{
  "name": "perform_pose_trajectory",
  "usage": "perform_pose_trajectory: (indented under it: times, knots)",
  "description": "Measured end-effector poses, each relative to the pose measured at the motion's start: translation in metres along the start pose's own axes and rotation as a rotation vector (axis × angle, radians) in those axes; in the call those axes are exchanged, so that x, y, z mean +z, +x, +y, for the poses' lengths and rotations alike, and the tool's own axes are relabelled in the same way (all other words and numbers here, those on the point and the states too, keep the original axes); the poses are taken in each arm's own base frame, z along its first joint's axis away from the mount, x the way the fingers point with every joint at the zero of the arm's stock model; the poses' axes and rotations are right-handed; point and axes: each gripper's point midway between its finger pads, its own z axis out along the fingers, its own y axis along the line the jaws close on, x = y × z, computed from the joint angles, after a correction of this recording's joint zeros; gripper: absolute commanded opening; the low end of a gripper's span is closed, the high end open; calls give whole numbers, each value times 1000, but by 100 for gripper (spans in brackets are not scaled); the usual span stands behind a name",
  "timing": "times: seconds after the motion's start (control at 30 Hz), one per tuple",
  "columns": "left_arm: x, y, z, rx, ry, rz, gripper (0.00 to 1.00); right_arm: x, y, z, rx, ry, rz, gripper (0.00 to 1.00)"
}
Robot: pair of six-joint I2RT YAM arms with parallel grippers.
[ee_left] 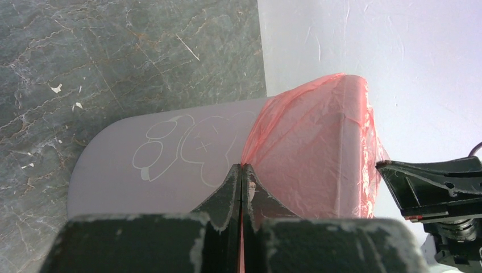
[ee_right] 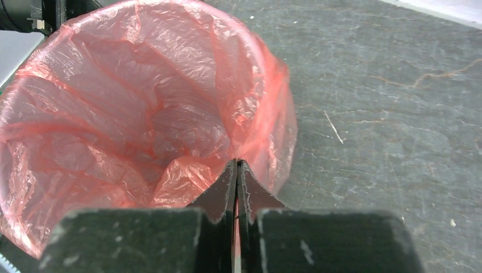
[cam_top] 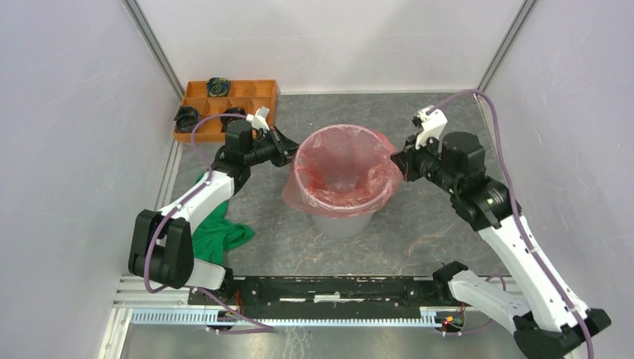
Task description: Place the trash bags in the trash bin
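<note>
Upper left of top view: tray (cam_top: 228,105) on bench (cam_top: 419,232), black rolls (cam_top: 187,117) in a few compartments. Lower left: green cloth (cam_top: 218,233) crumpled on bench, partly under left arm (cam_top: 198,200).

Left of centre: left hand (cam_top: 290,152) at left side of bin (cam_top: 342,223) rim, fingers fully closed, pinching bag (cam_top: 344,168) edge. Confirmed in left wrist view: left hand (ee_left: 241,170) tips pressed together with red film caught between, against outer wall of bin (ee_left: 108,176). Bag (ee_left: 312,148) draped over rim on right half of that frame, grey wall with outline drawing bare on left.

Centre of top view: bin upright on bench, bag inside as liner, mouth open, edge folded over rim all round and hanging outside. Lower bin wall uncovered. Skirt lower on left side than right.

Right of centre: right hand (cam_top: 398,164) at right side of rim, opposite left hand. In right wrist view: right hand (ee_right: 236,166) tips closed tight on bag (ee_right: 131,114) edge, thin red strip visible in seam. Open crinkled bag interior across left and centre of frame, bare bench (ee_right: 386,85) on right.
</note>
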Motion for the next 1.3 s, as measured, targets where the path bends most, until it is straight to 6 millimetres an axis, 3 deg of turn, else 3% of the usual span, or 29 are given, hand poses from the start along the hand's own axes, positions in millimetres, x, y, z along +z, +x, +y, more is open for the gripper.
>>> perform_pose_trajectory:
  times: [0.17, 0.3, 0.57, 0.73, 0.93, 1.13, 1.23, 1.3]
  knots:
    - [0, 0, 0, -1, -1, 0, 2, -23, 5, -11, 1, 70, -61, 0]
    - [0, 0, 1, -2, -3, 1, 2, -25, 22, -22, 9, 124, -62, 1]
    - [0, 2, 7, -19, -31, 1, 2, 0, 69, -54, 11, 271, -1, 0]
    - [0, 2, 8, -20, -35, 0, 2, 24, 77, -71, -12, 347, 41, 0]
    - [0, 6, 16, -31, -53, 10, 2, 35, 90, -72, -8, 338, 31, 0]
    - [-6, 13, 49, 35, -195, 15, 2, 37, 146, -65, 16, 276, 101, 3]
    - [-18, 13, 64, 92, -296, 8, 12, 37, 155, -65, 16, 273, 122, 8]
    - [-28, 10, 65, 145, -348, -3, 35, 37, 152, -65, 9, 272, 114, 13]
